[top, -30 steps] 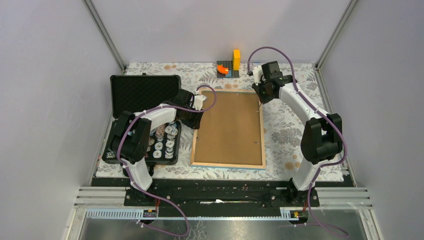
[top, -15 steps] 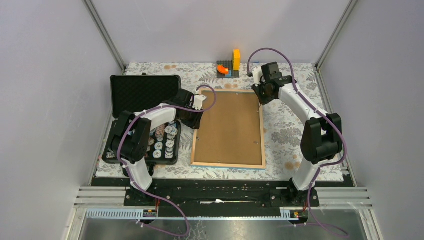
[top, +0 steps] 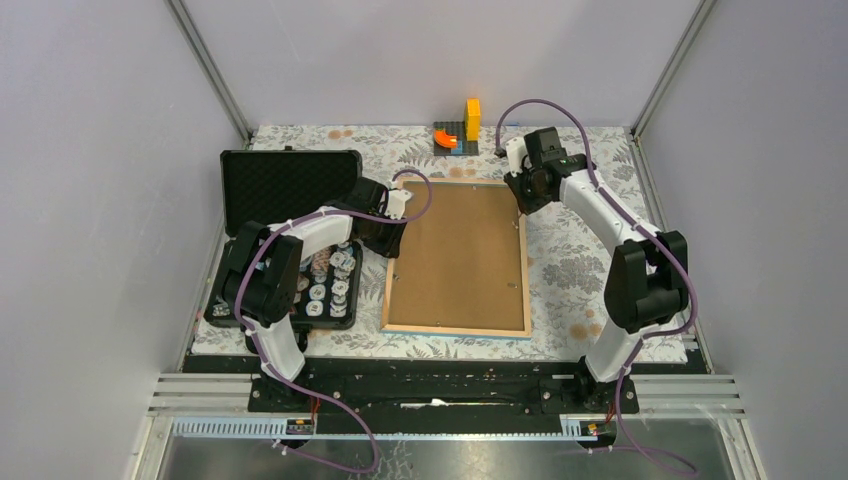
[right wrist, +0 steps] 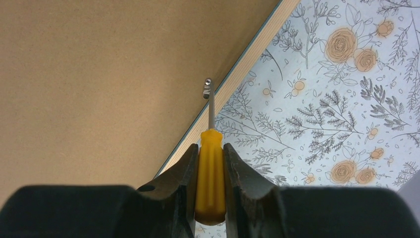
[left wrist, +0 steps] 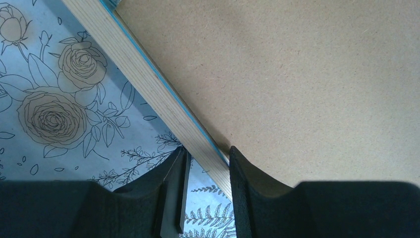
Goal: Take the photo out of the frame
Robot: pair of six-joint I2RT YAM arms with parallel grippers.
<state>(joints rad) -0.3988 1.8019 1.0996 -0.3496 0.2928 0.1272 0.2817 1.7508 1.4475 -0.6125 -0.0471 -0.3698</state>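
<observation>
The frame (top: 460, 260) lies face down on the floral cloth, its brown fibreboard back (left wrist: 297, 74) up and ringed by a pale wooden rim. The photo is hidden under that back. My left gripper (top: 394, 238) sits at the frame's left edge. Its jaws (left wrist: 205, 158) straddle and pinch the wooden rim (left wrist: 148, 84). At the frame's far right corner, my right gripper (top: 520, 196) is shut on a yellow-handled screwdriver (right wrist: 210, 173). The screwdriver's thin shaft reaches a small metal tab (right wrist: 207, 89) at the inner edge of the rim.
An open black foam-lined case (top: 290, 185) stands left of the frame, with several round pieces in its lower half (top: 330, 285). Orange and yellow blocks (top: 458, 130) sit at the back edge. Grey walls close in both sides.
The right wrist has shifted slightly toward the front with the screwdriver. The left gripper has stayed on the frame's rim.
</observation>
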